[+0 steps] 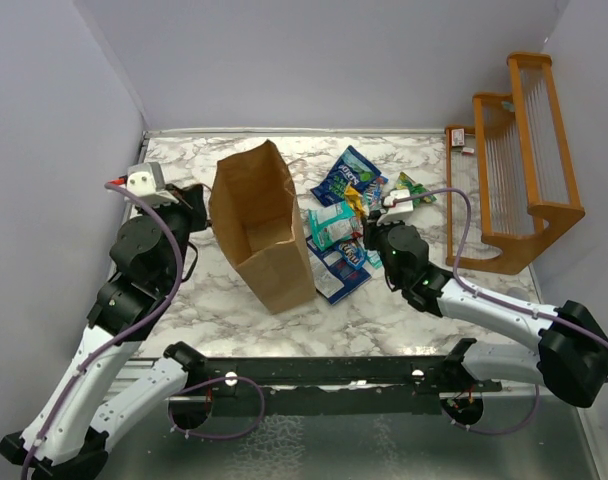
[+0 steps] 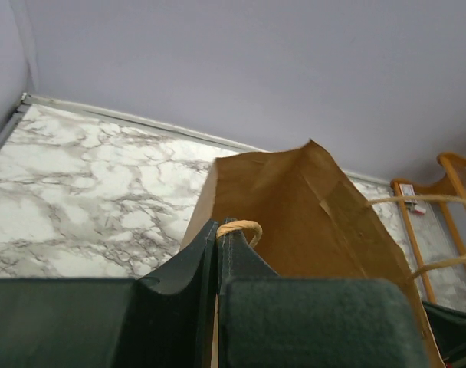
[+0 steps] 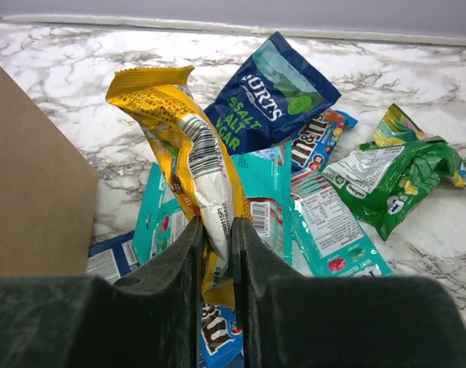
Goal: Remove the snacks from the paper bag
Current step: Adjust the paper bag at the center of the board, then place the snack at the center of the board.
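The right gripper [image 3: 218,234], pinching the shiny yellow foil packet [image 3: 179,130], should set it gently on the marbled tabletop [image 3: 80,69] while the left gripper [image 2: 219,241], clamped on the tall brown paper bag [image 2: 310,207], steadies it.

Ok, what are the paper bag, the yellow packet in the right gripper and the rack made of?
The paper bag: matte brown kraft paper, going by its sharp creases and twisted handle. The yellow packet: probably thin foil or plastic film, glossy, with shiny crinkles and printed barcode. The rack: apparently wood with a smooth orange finish; its bars' material is unclear.
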`<state>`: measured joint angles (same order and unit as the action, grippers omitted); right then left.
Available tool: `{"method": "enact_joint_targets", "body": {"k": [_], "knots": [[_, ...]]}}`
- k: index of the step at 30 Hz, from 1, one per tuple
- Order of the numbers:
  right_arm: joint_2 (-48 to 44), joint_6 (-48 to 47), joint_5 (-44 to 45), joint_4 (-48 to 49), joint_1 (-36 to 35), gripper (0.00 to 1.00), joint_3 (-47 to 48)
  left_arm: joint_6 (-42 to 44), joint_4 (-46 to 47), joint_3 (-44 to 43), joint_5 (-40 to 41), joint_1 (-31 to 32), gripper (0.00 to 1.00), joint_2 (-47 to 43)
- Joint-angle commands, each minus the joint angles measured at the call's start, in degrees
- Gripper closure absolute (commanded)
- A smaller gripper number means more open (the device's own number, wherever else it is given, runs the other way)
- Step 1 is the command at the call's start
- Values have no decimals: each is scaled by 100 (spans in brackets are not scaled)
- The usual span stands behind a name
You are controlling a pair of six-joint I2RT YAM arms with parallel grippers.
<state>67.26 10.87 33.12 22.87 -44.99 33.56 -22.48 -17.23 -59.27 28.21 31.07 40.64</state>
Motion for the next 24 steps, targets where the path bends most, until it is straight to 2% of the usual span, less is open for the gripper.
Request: {"method": "enact_joint_targets", "body": {"k": [1,13,24], "knots": [[41,240,-271,-55,26,97,118,226,-347,-83,477,-39,100,-164],[143,382,-395,-283,26,97,127,44,-730,256,827,-39,100,-790],[454,583,-687,-433,26,97,271,479,-767,43,1037,-37,100,-772]]}}
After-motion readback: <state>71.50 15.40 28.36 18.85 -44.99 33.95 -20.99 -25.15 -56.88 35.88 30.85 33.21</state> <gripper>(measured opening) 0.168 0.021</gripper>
